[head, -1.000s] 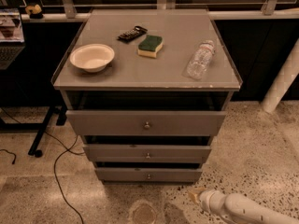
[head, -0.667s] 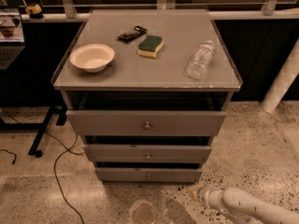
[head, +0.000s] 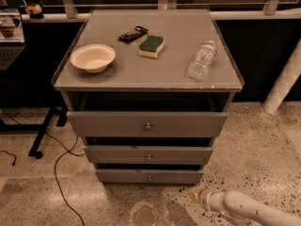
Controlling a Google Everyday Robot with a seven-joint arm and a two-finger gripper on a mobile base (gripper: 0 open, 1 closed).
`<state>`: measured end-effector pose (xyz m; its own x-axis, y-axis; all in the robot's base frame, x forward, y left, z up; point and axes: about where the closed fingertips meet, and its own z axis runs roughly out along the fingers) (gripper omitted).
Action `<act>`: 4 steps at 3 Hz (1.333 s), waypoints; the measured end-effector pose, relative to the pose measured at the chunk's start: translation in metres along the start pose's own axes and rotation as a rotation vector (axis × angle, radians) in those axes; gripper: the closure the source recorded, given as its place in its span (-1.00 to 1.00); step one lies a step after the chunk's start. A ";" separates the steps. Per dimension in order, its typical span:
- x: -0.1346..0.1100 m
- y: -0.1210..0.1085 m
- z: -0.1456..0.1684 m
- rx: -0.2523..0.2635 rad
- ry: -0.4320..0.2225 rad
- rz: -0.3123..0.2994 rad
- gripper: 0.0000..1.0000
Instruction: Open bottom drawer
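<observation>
- Change: over the preceding second the gripper (head: 198, 196) had barely moved. It stayed low, near the floor, below and to the right of the bottom drawer (head: 141, 175) and not touching it. The white arm (head: 244, 206) behind it had edged only slightly.
- Gripper state: whether it was open or closed could not be told.
- Task object: the bottom drawer was the lowest of three grey fronts, with its small knob (head: 149, 177) at centre. Its front sat where it had been, furthest back of the three, so the pull had apparently not begun.
- Meaning for the task: the approach phase was probably unfinished, and the gripper would need to travel left and slightly up to reach the knob.
- Cabinet top (head: 141, 79): a white bowl (head: 92, 58), a green-and-yellow sponge (head: 151, 46), a clear plastic bottle (head: 201, 60) lying on its side and a small black object (head: 133, 33). None of these bore on the drawer.
- Surroundings: a black cable (head: 57, 173) trailed on the floor at the cabinet's left, and a white post (head: 284, 79) stood at the right.
- Obstructions: the middle drawer (head: 117, 153) and top drawer (head: 108, 124) projected above the target (the top one most), which would likely limit an approach from above. The floor directly in front showed only a round mark (head: 143, 215).
</observation>
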<state>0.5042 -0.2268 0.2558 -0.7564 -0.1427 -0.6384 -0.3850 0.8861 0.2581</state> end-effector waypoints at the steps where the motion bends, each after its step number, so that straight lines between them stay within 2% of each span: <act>1: -0.013 -0.007 0.013 0.009 -0.086 0.027 1.00; 3: -0.062 -0.010 0.055 -0.026 -0.222 0.064 1.00; 4: -0.062 -0.010 0.055 -0.026 -0.222 0.064 1.00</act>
<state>0.5835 -0.2022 0.2527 -0.6459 0.0163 -0.7633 -0.3559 0.8781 0.3199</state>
